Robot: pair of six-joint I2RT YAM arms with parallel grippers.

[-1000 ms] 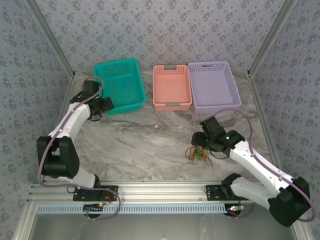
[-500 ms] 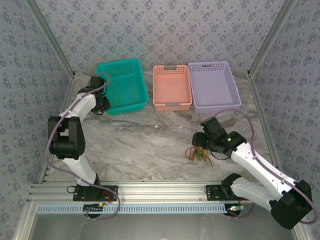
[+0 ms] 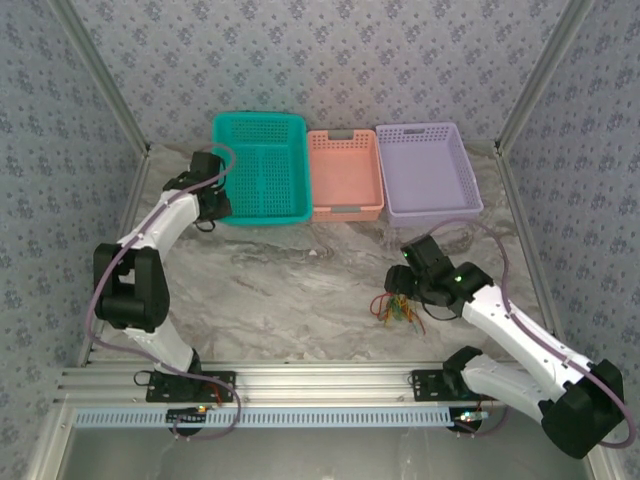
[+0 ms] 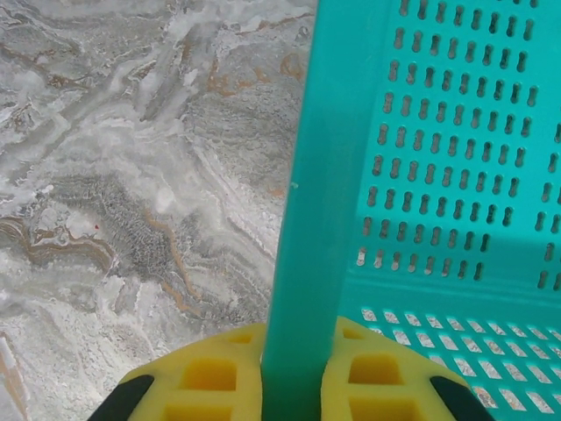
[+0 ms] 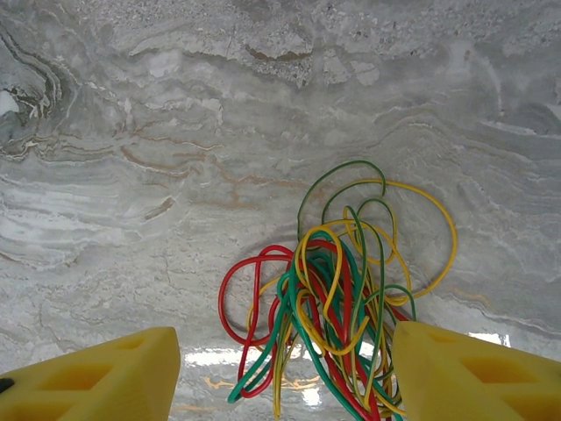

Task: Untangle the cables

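Rearward: three baskets, teal basket in left jaws; one cables tangle.

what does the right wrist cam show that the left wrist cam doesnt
Right wrist view: the tangled cables, red, green and yellow loops lying on the table, framed by the open right gripper.
Left wrist view: the teal basket, its rim pinched in the left gripper, which is closed on it.
Both: the grey marble table, with each view's own yellow gripper along the bottom edge.
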